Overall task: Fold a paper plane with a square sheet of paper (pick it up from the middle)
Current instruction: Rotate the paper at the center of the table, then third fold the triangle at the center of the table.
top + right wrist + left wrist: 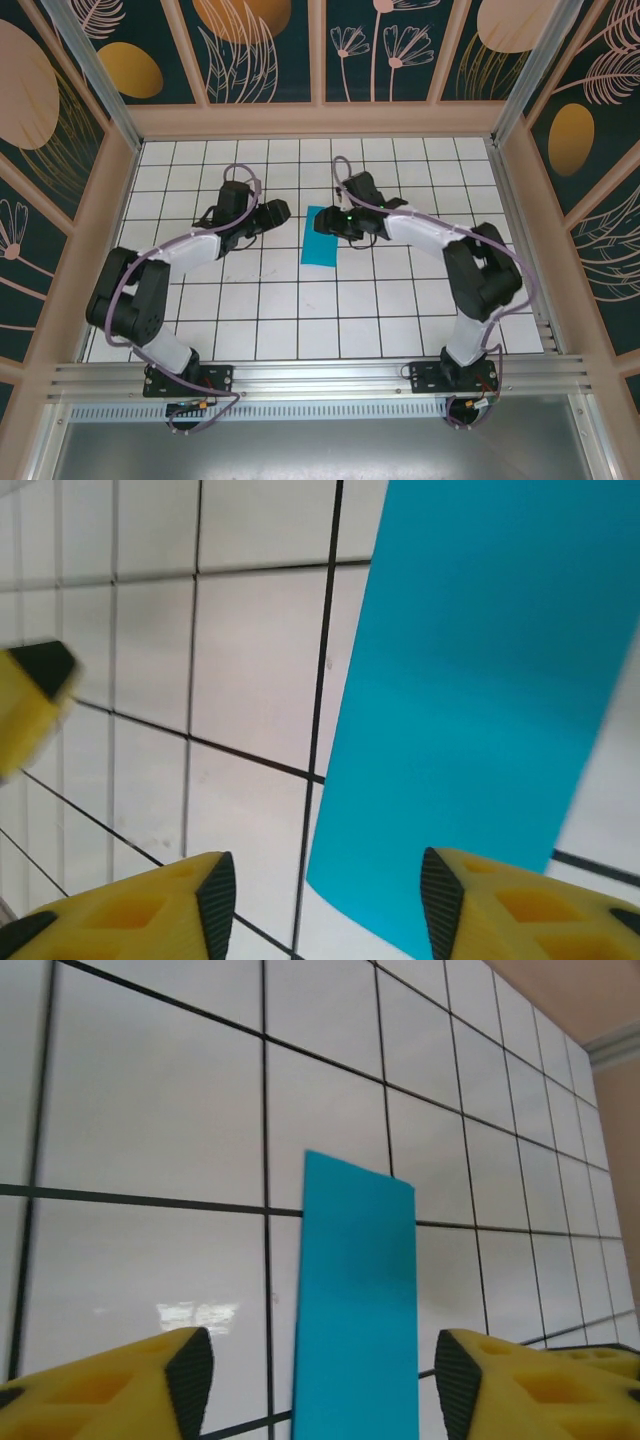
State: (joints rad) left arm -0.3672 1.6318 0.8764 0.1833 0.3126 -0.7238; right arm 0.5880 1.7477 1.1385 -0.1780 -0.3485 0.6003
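1. We see one sheet of paper (322,236). It is plain and teal-blue.
2. Its shape is a long, thin rectangle.
3. It lies flat near the middle of the white table (400,300), a bit closer to the far edge.

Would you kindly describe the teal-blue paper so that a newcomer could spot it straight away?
Start at the white table with a black grid. Near its middle, between the left gripper and the right gripper, lies a narrow teal-blue paper rectangle. Its solid colour sets it apart from the white tiles around it.
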